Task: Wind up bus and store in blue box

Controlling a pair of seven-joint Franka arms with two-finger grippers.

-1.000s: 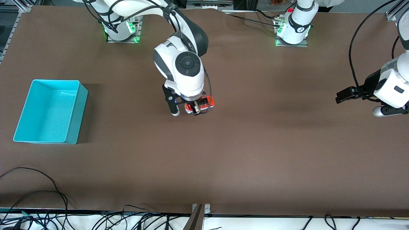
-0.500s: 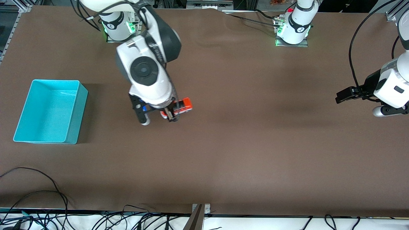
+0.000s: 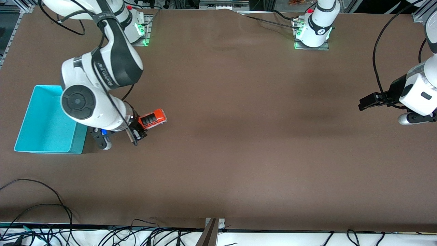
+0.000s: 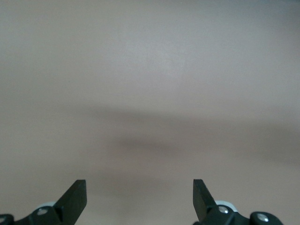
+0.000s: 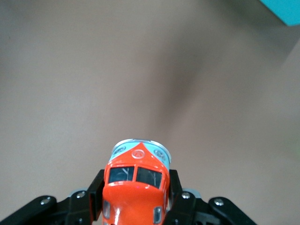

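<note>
My right gripper [image 3: 140,125] is shut on the bus [image 3: 153,118], an orange-red toy with dark roof panels, and holds it by one end well above the brown table. It hangs beside the blue box [image 3: 44,150], an open turquoise bin at the right arm's end of the table. In the right wrist view the bus [image 5: 137,187] sits nose-out between the black fingers [image 5: 95,188], and a corner of the blue box [image 5: 287,9] shows. My left gripper [image 3: 368,101] waits over the left arm's end of the table. Its fingers [image 4: 75,199] stand open with nothing between them.
A brown mat covers the table [image 3: 239,153]. Loose cables [image 3: 41,205] lie along the edge nearest the front camera. The right arm's elbow [image 3: 85,102] overhangs one side of the blue box.
The right arm has swung the bus from the middle of the table toward the blue box. The left arm has not moved.
</note>
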